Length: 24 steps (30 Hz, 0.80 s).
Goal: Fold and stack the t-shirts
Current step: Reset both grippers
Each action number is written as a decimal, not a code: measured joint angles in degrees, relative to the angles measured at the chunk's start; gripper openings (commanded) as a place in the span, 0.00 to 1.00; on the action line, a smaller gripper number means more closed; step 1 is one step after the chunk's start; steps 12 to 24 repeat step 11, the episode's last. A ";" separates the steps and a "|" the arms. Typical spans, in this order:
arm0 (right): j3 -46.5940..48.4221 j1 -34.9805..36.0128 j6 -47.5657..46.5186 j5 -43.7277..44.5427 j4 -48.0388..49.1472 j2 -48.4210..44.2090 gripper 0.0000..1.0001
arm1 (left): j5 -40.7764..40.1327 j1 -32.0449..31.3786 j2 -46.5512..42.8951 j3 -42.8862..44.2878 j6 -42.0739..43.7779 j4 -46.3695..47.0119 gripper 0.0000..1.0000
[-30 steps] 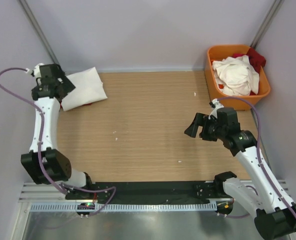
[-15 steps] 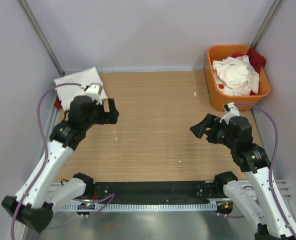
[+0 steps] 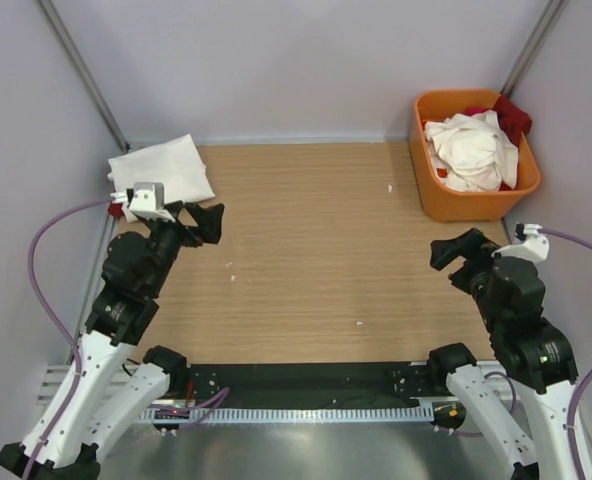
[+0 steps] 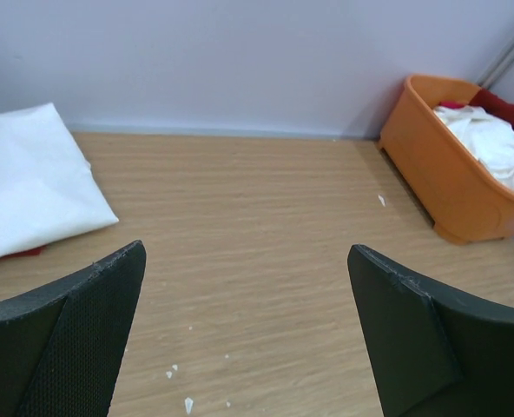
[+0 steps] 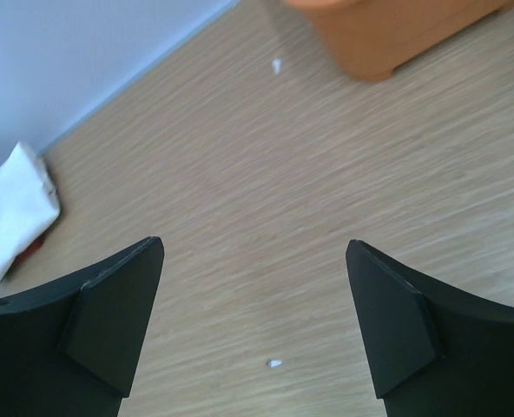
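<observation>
White cloth marks both ends of the job. A folded white t-shirt (image 3: 161, 165) lies at the far-left corner of the table (image 3: 306, 230), over a sliver of red cloth (image 4: 23, 253). A crumpled white t-shirt (image 3: 471, 150) and a red t-shirt (image 3: 511, 115) fill the orange tub (image 3: 466, 207) at far right. Within the last second the left gripper (image 3: 198, 222) has drawn back from the folded stack, and the right gripper (image 3: 459, 255) has pulled in toward its base. Both now hover over bare wood, jaws spread wide, holding nothing. Judged from this, one fold is delivered and the next shirt must be fetched from the tub.
</observation>
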 measured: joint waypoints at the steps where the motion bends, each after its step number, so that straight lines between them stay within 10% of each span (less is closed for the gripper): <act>1: 1.44 0.00 -0.02 3.26 -1.11 0.04 0.93 | -0.72 0.00 1.70 1.44 -0.02 0.35 1.00; 11: 22.62 0.04 -4.98 29.16 -3.15 1.68 0.99 | 0.15 0.02 7.98 3.87 -0.20 -4.22 1.00; 24: 22.62 0.04 -4.98 29.16 -3.15 1.68 0.99 | 0.15 0.02 7.98 3.87 -0.20 -4.22 1.00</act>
